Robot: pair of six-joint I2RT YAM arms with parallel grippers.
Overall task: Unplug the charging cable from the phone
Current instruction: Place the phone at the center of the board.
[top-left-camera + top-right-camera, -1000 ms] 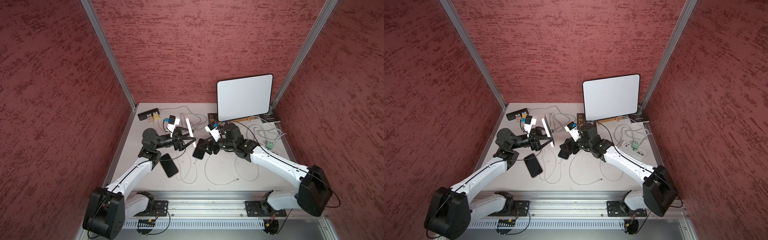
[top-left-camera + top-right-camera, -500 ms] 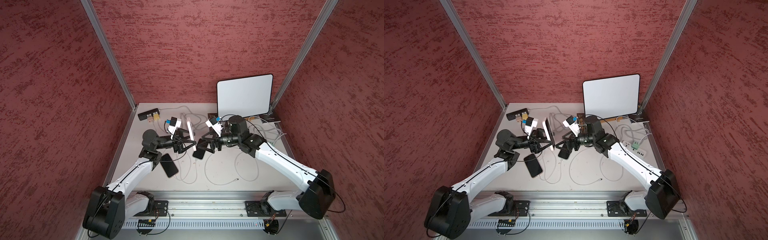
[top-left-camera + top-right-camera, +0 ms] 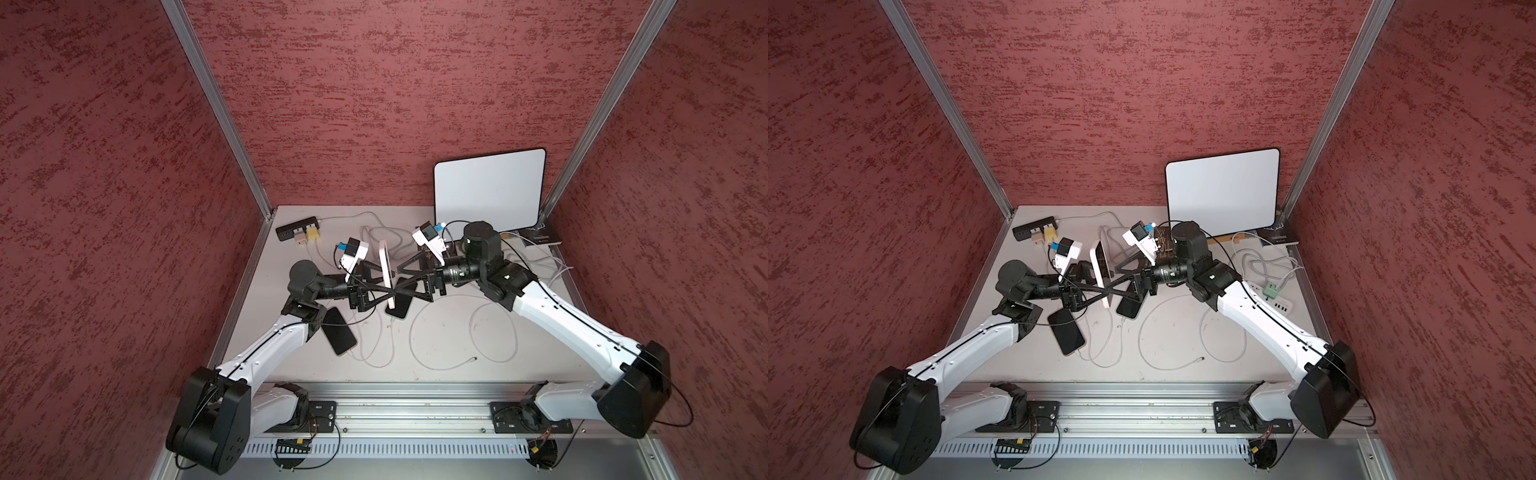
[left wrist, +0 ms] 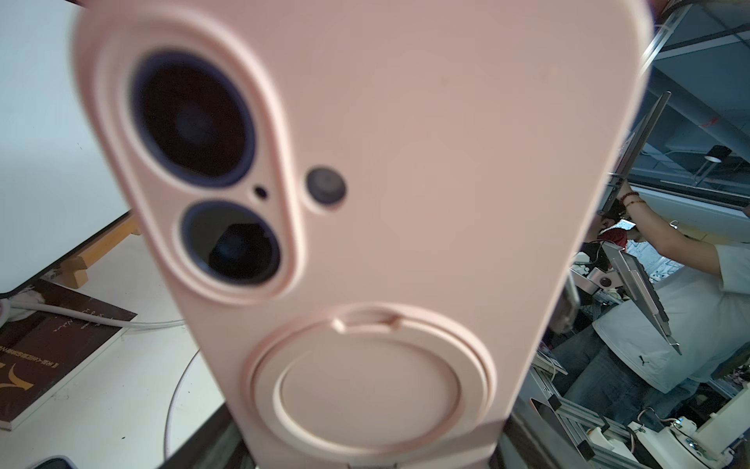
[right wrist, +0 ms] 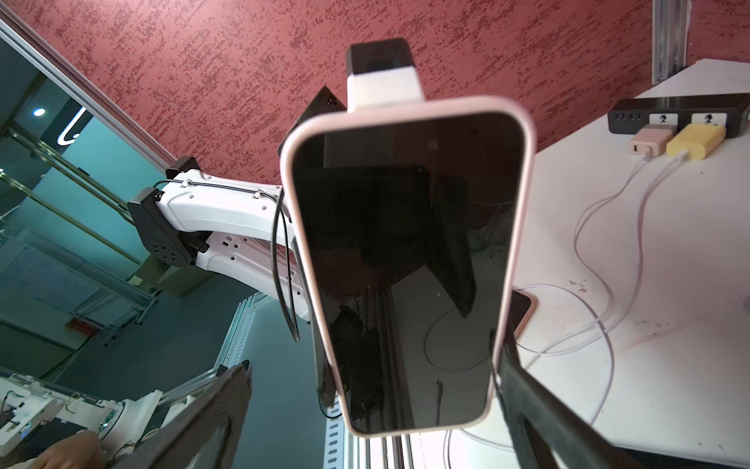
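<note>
Left claw [image 3: 388, 287] clamping pink-cased phone [image 3: 386, 266] upright above table [image 3: 540, 332] centre; right claw [image 3: 401, 281], having just spread wide, now open just right of phone. No cable in phone; unplugging appearing already done.

Over the middle of the desk [image 3: 449, 332] the phone [image 3: 385, 266] stands roughly upright, the left claw [image 3: 390, 284] on its lower end from the left, the right claw [image 3: 399, 279] open and facing it from the right. Beneath it lies a second phone [image 3: 401, 307] (partly hidden); a third phone [image 3: 338, 331] lies front-left, by the left arm [image 3: 274, 345]. A power strip [image 3: 296, 227] sits back-left, a board [image 3: 488, 191] leans on the back wall [image 3: 374, 104] at right.
</note>
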